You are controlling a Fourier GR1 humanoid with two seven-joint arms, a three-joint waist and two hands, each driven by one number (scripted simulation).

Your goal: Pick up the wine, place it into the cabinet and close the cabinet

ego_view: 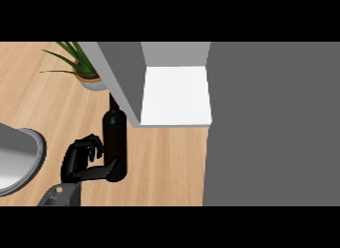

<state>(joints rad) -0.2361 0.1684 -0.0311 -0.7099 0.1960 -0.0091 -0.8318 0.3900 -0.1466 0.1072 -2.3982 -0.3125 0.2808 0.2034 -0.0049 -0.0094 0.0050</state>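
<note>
While its thumb hooks under the dark wine bottle (pixel 115 145), the left hand (pixel 82 161) curls its fingers against the bottle's left side, gripping it upright on the counter (pixel 165 164), just near the open cabinet (pixel 174 94). No label is readable.
</note>
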